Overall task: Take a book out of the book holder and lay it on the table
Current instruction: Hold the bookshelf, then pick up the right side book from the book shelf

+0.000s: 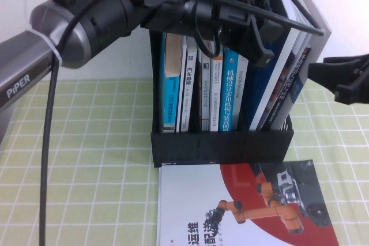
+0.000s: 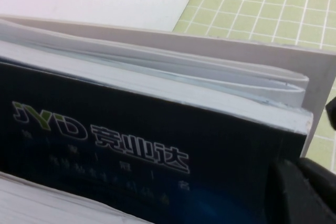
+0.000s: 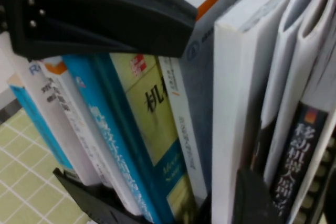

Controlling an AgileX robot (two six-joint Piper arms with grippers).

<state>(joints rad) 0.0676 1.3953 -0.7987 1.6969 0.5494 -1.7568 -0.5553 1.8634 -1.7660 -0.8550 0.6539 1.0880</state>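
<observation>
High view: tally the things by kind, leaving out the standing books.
book holder: 1
book lying flat on the table: 1
hands: 2, the left hand above the holder and the right hand off its right side
Total: 4

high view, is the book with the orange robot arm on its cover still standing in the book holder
No: that book lies flat on the table, in front of the book holder's low front wall.
</observation>
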